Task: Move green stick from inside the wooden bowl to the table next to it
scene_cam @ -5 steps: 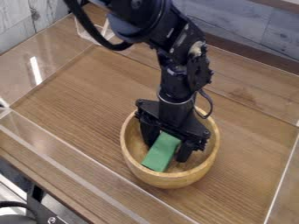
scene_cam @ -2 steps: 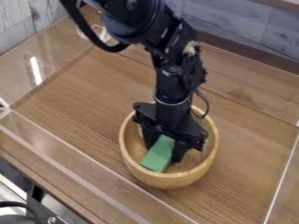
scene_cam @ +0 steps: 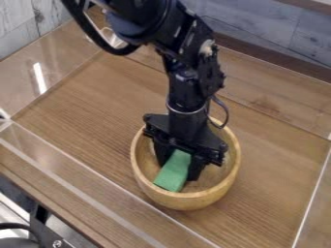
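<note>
The round tan wooden bowl (scene_cam: 149,184) sits on the brown table (scene_cam: 104,107) near its front edge. Inside it lies the bright green stick (scene_cam: 173,173), tilted, its lower end toward the bowl's front left. My gripper (scene_cam: 181,158) reaches straight down into the bowl, and its black fingers close on the upper end of the green stick. The stick's top end is hidden between the fingers. The black arm rises from the bowl toward the upper left.
Clear acrylic walls (scene_cam: 58,160) run along the table's edges, close to the bowl on the front side. Bare wood tabletop lies left of the bowl (scene_cam: 77,126) and to its right (scene_cam: 278,155).
The fingers have stayed around the green stick's upper end. The arm and stick have shifted slightly left; the bowl stayed nearly in place.
</note>
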Robot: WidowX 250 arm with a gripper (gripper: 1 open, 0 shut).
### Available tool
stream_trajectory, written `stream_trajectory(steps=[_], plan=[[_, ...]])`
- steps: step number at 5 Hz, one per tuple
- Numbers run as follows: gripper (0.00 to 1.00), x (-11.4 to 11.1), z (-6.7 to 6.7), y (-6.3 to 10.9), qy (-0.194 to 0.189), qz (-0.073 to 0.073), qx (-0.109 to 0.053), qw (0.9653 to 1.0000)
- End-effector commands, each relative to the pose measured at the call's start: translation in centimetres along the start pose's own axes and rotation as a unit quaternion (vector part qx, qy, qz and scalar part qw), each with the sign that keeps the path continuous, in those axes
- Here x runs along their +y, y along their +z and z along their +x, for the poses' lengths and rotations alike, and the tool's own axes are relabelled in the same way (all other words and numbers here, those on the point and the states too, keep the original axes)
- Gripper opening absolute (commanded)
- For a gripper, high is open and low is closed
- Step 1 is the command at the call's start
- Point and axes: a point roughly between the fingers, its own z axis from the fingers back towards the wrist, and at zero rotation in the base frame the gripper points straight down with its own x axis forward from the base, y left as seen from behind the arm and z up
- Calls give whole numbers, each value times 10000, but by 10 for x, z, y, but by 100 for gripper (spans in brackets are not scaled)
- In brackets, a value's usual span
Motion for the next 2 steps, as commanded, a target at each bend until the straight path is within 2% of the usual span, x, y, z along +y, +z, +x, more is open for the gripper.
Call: stream_trajectory(steps=[1,2], plan=[[0,-1,12,16,0,-99,-323,9994],[0,-2,13,18,19,-139,-330,9994]])
